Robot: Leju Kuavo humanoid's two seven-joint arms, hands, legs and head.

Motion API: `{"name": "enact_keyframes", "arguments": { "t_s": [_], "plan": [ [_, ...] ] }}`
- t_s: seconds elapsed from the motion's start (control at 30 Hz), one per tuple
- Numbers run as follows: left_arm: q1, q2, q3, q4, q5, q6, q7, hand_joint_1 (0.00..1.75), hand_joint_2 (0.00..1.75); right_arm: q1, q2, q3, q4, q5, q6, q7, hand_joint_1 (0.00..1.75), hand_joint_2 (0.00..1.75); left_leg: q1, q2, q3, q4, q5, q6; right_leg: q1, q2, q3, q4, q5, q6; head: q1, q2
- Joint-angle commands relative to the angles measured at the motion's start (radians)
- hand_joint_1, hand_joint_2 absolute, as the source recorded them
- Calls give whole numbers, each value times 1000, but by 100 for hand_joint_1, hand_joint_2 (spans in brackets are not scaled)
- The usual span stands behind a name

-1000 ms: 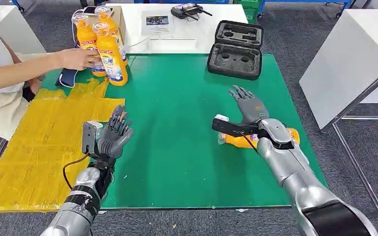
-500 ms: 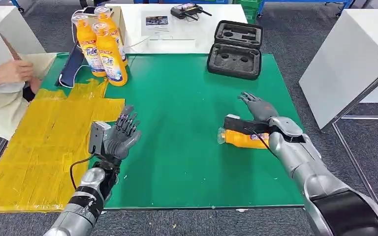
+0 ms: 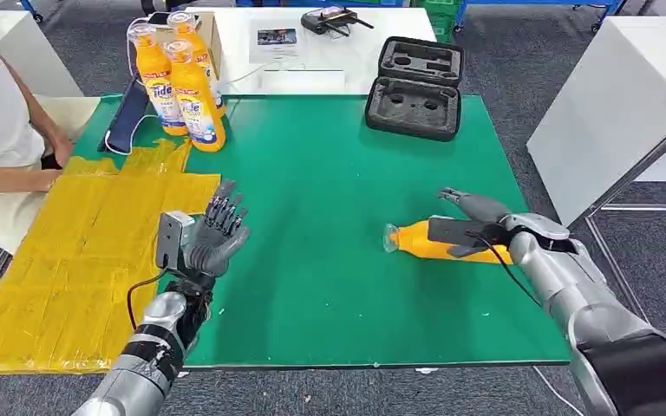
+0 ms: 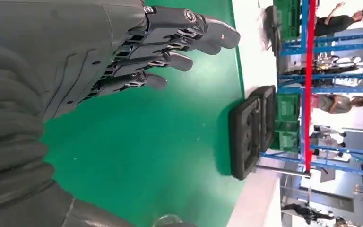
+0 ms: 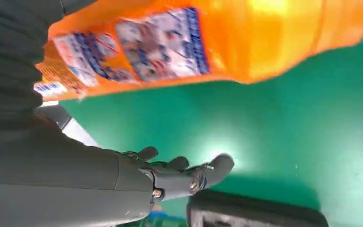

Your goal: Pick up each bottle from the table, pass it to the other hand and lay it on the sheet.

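Green table (image 3: 329, 199): took up the middle of the head view, bordered by grey floor.

Yellow sheet (image 3: 78, 251): lay over the table's edge at 9 o'clock, wrinkled, nothing resting on its visible part.

Person (image 3: 0, 130): seated at 10 o'clock, a forearm resting at the far corner of the yellow sheet.

Black foam case (image 3: 416, 87): open, at 1 o'clock on the table's far edge.

Right hand (image 3: 473, 221): at 4 o'clock, fingers loose and spread over the lying bottle. The right wrist view showed the fingers (image 5: 189, 177) clear of the bottle with green table between, so the hand was released, grasping nothing.

Left hand (image 3: 212, 234): at 7 o'clock, raised just beside the sheet's edge, fingers (image 4: 170, 59) extended and apart, palm empty, released.

Lying bottle (image 3: 438, 243): orange, on its side on the table at 4 o'clock, cap end pointing to the table's centre, body partly under the right hand.

Standing bottles (image 3: 182, 82): three orange bottles, upright in a tight cluster at 11 o'clock, just beyond the far corner of the yellow sheet.
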Motion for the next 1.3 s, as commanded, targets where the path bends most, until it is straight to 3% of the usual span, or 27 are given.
{"name": "enact_keyframes", "arguments": {
  "t_s": [0.03,0.2,0.37,0.63,0.87,1.13,1.2,1.3],
  "plan": [
    [-75,13,-39,124,7,8,-12,0,175,-4,-77,58,3,-74,44,-61,0,175,0,0,2,0,-1,-1,0,0,3,0,-1,-1,0,0],
    [-81,16,-28,136,11,22,-20,0,175,50,-108,69,-81,-163,45,-113,0,175,0,0,1,0,-1,-1,0,1,1,0,-1,-1,0,0],
    [-74,14,-24,126,5,20,-15,0,175,46,-108,107,-47,-137,-23,-14,0,175,0,1,2,0,-2,-1,0,2,2,0,-1,-1,0,0],
    [-77,12,-27,127,4,19,-13,0,175,48,-105,105,-23,-140,-28,-10,0,175,0,1,2,0,-2,-1,0,2,2,0,-1,-1,0,0],
    [-83,-1,-39,133,4,17,1,0,175,35,-24,150,99,-75,-93,77,0,175,1,2,2,0,-1,-1,1,3,2,-1,-1,-1,0,0],
    [-92,-5,-50,151,17,9,-3,0,175,47,4,152,169,-58,-103,99,0,175,1,2,6,-1,-3,-2,1,3,7,-2,-2,-2,0,0],
    [-90,-5,-51,154,20,8,-4,0,175,44,3,155,175,-51,-101,107,23,175,1,2,6,-1,-3,-2,1,3,7,-2,-2,-2,0,0],
    [-88,-4,-52,154,23,9,-6,0,175,44,4,156,179,-44,-101,119,16,175,1,2,5,-1,-3,-2,1,3,6,-2,-2,-2,0,0]
  ]
}}
